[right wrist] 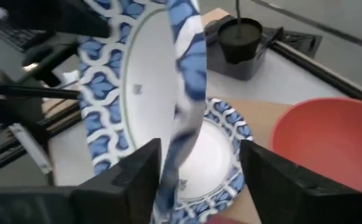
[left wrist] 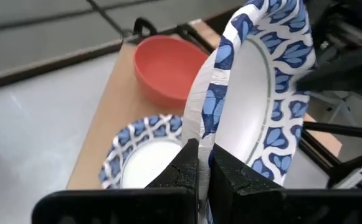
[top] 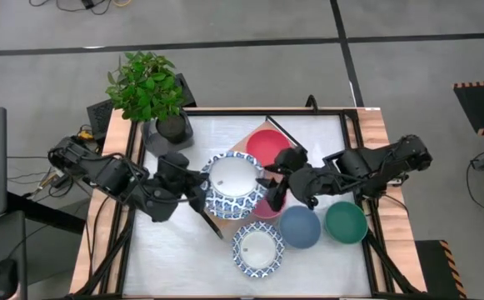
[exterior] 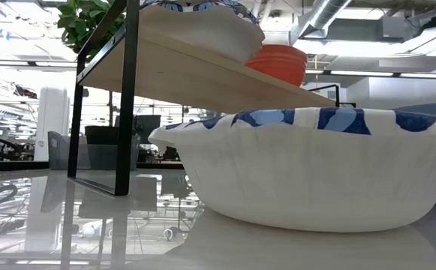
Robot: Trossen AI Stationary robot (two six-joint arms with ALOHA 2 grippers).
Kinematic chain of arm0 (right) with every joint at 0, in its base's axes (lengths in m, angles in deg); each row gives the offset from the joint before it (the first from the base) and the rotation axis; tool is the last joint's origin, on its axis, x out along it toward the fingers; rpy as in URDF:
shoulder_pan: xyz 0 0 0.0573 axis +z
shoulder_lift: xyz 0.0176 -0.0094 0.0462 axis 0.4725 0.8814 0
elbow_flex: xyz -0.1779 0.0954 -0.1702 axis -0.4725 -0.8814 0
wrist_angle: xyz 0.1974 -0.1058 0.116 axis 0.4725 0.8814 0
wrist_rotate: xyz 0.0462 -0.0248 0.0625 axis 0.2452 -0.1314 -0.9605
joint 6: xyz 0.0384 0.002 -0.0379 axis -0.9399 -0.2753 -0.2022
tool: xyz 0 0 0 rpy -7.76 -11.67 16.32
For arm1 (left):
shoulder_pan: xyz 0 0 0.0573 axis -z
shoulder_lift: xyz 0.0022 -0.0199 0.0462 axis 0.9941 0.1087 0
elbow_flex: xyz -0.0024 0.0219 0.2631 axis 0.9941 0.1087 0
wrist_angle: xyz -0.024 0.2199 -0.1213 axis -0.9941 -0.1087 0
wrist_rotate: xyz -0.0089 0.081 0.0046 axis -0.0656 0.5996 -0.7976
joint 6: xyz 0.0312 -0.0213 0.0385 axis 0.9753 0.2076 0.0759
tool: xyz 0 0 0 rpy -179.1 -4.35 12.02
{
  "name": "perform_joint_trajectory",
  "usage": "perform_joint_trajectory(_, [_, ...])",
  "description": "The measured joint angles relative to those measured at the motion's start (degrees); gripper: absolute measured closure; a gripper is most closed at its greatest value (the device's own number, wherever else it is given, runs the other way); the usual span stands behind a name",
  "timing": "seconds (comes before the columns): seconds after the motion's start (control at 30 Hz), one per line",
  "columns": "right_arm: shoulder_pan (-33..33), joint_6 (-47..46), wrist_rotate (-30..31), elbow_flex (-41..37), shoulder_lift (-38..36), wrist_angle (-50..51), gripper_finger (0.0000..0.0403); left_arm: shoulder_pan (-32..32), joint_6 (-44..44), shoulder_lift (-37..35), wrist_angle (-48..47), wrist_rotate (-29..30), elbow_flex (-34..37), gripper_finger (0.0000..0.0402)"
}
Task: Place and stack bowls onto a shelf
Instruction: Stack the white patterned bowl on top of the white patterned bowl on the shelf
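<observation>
A white bowl with a blue-patterned rim (top: 233, 177) is held over the shelf (left wrist: 106, 118), above a second patterned bowl (left wrist: 140, 158) that rests on the board. My left gripper (left wrist: 204, 155) is shut on the held bowl's left rim. My right gripper (right wrist: 199, 155) stands open at the bowl's right rim (right wrist: 184, 118), one finger on each side of it with a gap. A red bowl (top: 266, 146) sits on the shelf's far end. My left gripper pinches the held bowl's patterned rim (left wrist: 196, 134) between its two fingers, one finger inside the bowl and one outside. The fingers come from the table's left, slanting down. The bowl is lifted above the patterned bowl on the shelf.
On the table by the shelf's near right stand a pink bowl (top: 268, 208), a blue bowl (top: 300, 227) and a green bowl (top: 346, 221). Another patterned bowl (top: 258, 248) sits nearer the front edge. A potted plant (top: 150, 92) stands at the far left.
</observation>
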Motion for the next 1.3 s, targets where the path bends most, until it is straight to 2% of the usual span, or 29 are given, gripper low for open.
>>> perform_joint_trajectory(0.17, [2.34, -3.03, -0.32, 0.02, -2.97, 0.31, 0.0144, -1.5, -5.75, -2.34, -5.57, -4.77, 0.0, 0.0401])
perform_joint_trajectory(0.43, [7.17, -4.73, 1.35, 0.02, -7.5, 0.54, 0.0143, -6.14, -7.77, -4.56, -6.7, -20.2, 0.0, 0.0401])
perform_joint_trajectory(0.7, [8.75, -4.96, 3.03, 0.02, -8.2, 0.9, 0.0143, -15.08, -1.68, -4.56, -6.36, -34.12, 0.0, 0.0401])
perform_joint_trajectory(0.87, [8.79, -5.7, 3.01, 0.02, -8.17, 1.99, 0.0143, -21.28, 4.89, -4.56, -1.16, -43.58, 0.1, 0.0401])
perform_joint_trajectory(0.97, [8.99, -5.93, 3.01, 0.02, -8.17, 2.0, 0.0143, -24.43, 7.19, -4.69, 4.28, -49.22, 3.12, 0.0401])
perform_joint_trajectory(1.1, [10.47, -5.98, 3.01, 0.02, -8.17, 2.22, 0.0143, -26.58, 7.71, -5.65, 9.67, -52.23, 8.81, 0.0401])
perform_joint_trajectory(1.3, [12.67, -6.53, 3.08, 0.02, -8.15, 3.7, 0.0143, -29.98, 3.63, -12.75, 20.16, -55.06, 20.54, 0.0401])
